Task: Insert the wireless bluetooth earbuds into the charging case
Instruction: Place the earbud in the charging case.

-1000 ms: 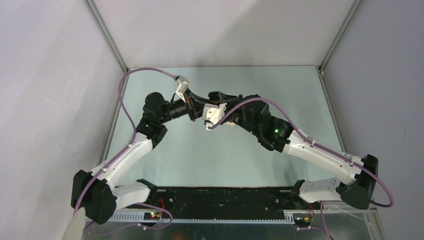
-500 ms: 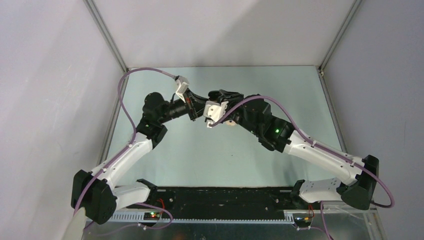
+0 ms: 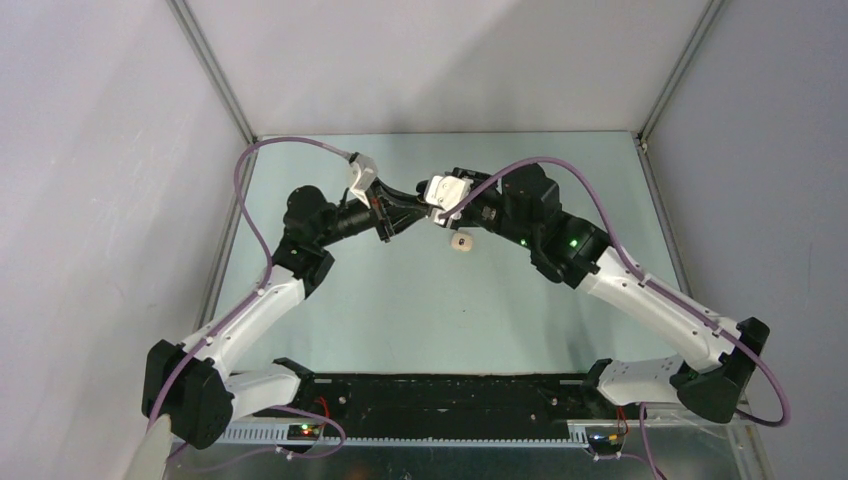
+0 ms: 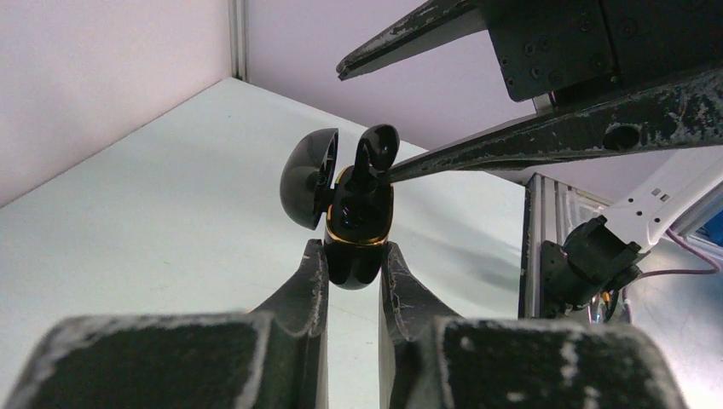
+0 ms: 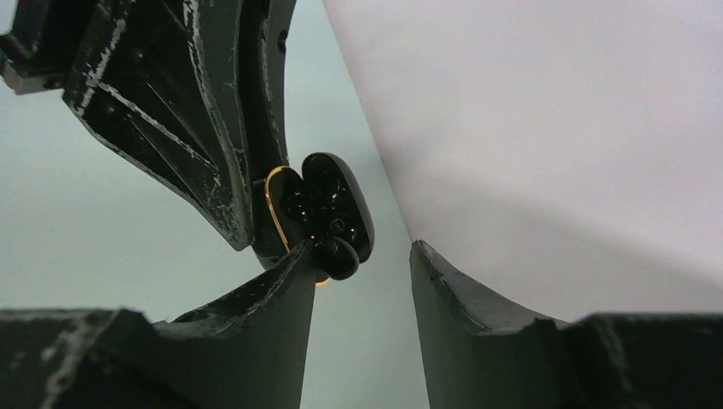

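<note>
We are seeing the left arm (image 3: pixel 260 300) reaching up from its base and bending inward toward the middle of the bench (image 3: pixel 400 310), its wrist lying nearly level. The left claw (image 4: pixel 352 256) is pinching one black charging case (image 4: pixel 358 226) low on its sides. It is holding the case upright, with the lid (image 4: pixel 303 179) swung open to the left. One black earbud (image 4: pixel 377 146) is standing in the case, its head poking above the gold rim. The right claw (image 5: pixel 360 251) is gaping wide and gripping nothing, one fingertip resting against that earbud. One cream-white block (image 3: pixel 460 243) is lying loose on the bench near the two claws. The right arm (image 3: pixel 640 295) is stretching in from the right, mirroring the left.
</note>
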You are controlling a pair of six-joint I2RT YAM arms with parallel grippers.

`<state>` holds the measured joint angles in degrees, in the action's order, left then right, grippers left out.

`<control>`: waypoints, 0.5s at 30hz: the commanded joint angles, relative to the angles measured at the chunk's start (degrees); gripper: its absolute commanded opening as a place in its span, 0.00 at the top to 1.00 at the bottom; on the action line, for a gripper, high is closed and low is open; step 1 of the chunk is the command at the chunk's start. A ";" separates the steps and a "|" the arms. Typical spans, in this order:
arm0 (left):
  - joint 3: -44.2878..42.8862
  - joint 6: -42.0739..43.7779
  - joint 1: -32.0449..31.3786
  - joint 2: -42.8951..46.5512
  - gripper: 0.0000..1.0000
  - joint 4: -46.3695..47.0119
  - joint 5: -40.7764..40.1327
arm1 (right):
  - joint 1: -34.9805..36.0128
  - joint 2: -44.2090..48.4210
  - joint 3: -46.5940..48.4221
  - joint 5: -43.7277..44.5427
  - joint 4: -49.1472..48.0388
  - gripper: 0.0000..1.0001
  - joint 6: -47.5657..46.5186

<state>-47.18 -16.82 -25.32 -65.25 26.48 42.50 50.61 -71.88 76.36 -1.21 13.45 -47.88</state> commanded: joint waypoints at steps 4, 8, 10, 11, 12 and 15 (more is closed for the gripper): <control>-0.73 2.60 0.36 1.04 1.00 5.11 1.16 | -1.09 -2.04 4.30 -6.31 4.94 0.49 5.73; -0.72 3.56 0.34 0.94 1.00 5.29 1.99 | -1.98 -3.57 6.75 -7.75 6.74 0.48 7.87; -0.72 4.00 0.36 0.88 1.00 5.38 2.45 | -2.57 -4.72 8.78 -8.83 8.20 0.47 9.43; -0.63 4.17 0.36 0.90 1.00 5.44 2.65 | -3.05 -5.55 9.50 -9.05 8.67 0.46 10.78; -0.59 4.45 0.36 0.98 1.00 5.47 2.89 | -3.36 -6.03 11.09 -9.33 9.70 0.45 12.43; -0.28 4.82 0.34 1.19 1.00 5.65 2.73 | -5.87 -8.59 15.86 -12.31 13.60 0.44 16.00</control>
<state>-47.18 -14.35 -24.99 -65.25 27.05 44.31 46.87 -77.71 85.58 -8.32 20.91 -38.79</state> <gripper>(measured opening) 0.179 0.550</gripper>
